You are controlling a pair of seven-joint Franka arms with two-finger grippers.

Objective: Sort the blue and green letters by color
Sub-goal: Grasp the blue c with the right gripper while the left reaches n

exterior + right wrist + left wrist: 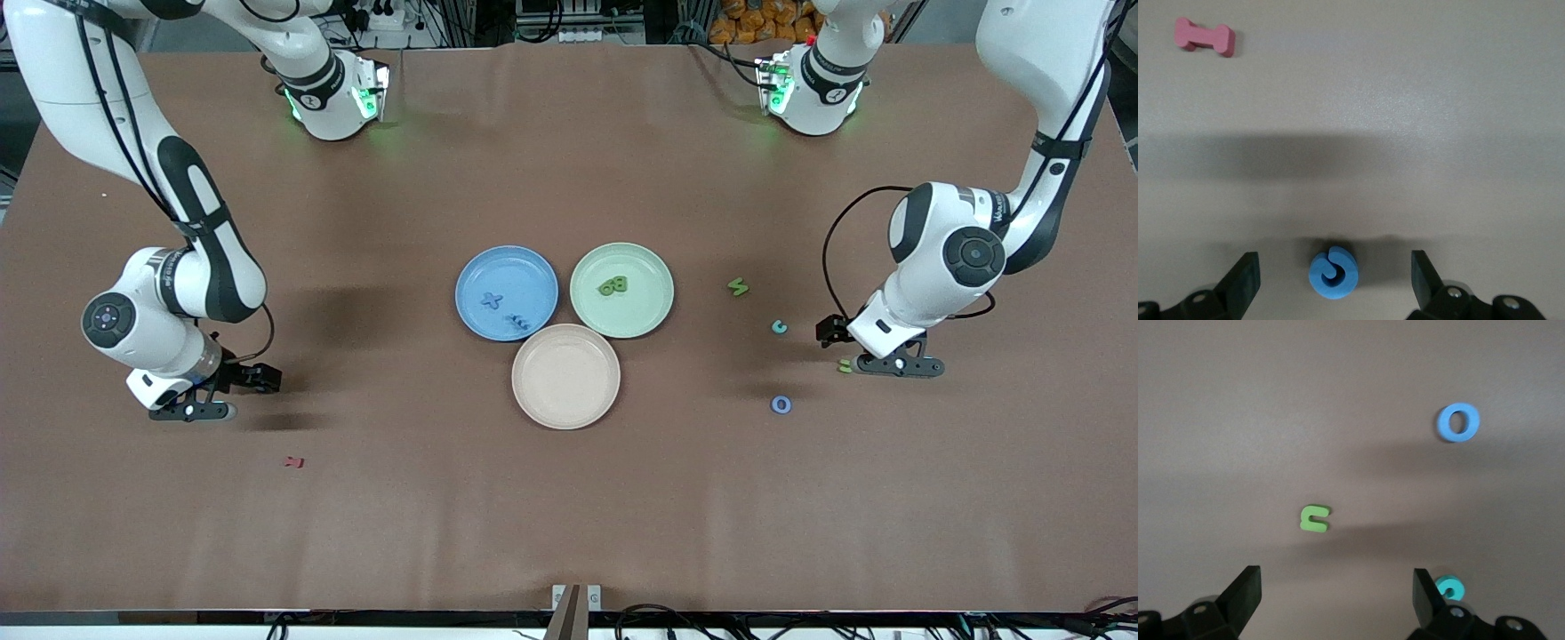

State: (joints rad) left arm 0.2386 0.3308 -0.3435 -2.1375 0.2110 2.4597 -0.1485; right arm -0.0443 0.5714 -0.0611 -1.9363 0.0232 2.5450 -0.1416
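Lying flat on the tabletop (569,516) between the spread jaws of the left gripper (1337,590): a small green letter (1315,518), not yet grasped. Resting just beside one jaw: a teal letter (1450,588), partly cut off. Sitting well ahead of the jaws: a blue ring letter (1458,422). Lying between the released jaws of the right gripper (1335,275): a blue curled letter (1332,272), hidden under that gripper from the front. Risking here: a jaw coming down on the teal letter, or a thin piece sliding out while closing. Staying unclear: which letters these are.
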